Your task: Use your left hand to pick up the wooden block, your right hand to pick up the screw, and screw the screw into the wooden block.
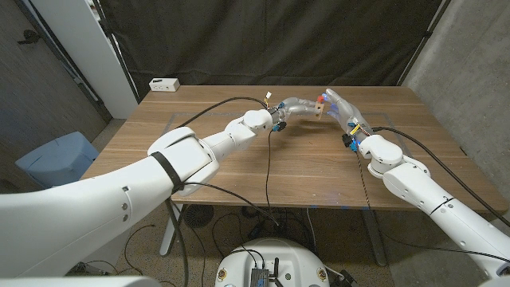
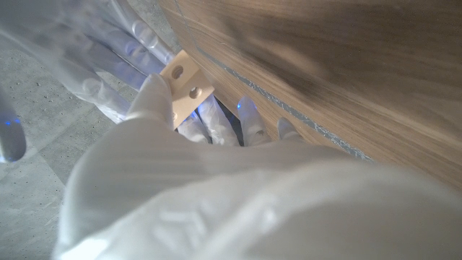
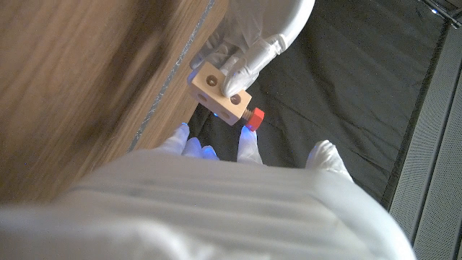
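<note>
From the head camera, both hands meet over the far half of the table [image 1: 239, 171]; the left hand [image 1: 293, 108] pinches the wooden block [image 1: 318, 107] clear of the wood, and the right hand [image 1: 344, 112] is at it; in the left wrist view the block [image 2: 186, 84] shows two holes; in the right wrist view the red-headed screw [image 3: 253, 116] juts sideways from the block [image 3: 218, 94], fingertips [image 3: 249, 137] touching its head; no writing is legible.

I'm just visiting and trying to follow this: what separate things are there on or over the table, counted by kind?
Robot hands: 2, the left hand and the right hand
Wooden blocks: 1, the wooden block, gripped by the left hand
Screws: 1, the red-headed screw, in the block's side at the right hand's fingertips
White boxes: 1, the small white box at the table's far left corner
Total: 5
</note>
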Robot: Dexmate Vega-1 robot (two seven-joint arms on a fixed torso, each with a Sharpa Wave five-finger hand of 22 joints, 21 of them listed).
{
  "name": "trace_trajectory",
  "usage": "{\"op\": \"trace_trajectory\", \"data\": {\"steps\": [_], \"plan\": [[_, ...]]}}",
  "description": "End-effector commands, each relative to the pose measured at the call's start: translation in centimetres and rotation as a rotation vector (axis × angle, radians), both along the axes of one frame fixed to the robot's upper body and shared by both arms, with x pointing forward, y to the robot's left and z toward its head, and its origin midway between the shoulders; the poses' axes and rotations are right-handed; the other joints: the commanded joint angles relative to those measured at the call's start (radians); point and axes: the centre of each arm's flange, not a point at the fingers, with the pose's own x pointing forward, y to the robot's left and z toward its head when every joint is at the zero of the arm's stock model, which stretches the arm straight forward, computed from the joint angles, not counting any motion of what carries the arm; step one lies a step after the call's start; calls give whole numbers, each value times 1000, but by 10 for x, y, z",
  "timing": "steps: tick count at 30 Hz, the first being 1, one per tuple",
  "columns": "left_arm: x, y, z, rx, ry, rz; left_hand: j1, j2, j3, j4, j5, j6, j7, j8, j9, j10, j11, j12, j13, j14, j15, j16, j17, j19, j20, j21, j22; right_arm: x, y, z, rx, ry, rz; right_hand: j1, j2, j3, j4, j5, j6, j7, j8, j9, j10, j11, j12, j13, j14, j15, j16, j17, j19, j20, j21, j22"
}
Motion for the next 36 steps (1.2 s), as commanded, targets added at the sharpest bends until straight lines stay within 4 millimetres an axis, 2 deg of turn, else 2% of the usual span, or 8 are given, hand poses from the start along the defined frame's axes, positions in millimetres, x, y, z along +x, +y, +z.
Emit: {"op": "trace_trajectory", "data": {"steps": [1,36], "plan": [[0,0,0,-3,2,-4,-4,5,6,3,6,5,-2,5,4,-4,0,0,-1,-2,-1,0,3,2,4,4,3,-3,0,-5,-4,14,-5,-5,2,-3,-1,5,11,-1,6,0,-14,-1,4,3,-82,2,7,2,-4,10,-1,3],[-1,-4,-4,2,15,-12,-5,5,7,3,6,7,-2,6,4,-4,0,0,-1,-2,-3,0,3,2,5,4,3,-22,0,-14,-43,31,-19,-10,5,-5,-4,6,18,-5,8,0,-12,-4,5,3,-83,1,8,1,-2,10,0,3]]}}
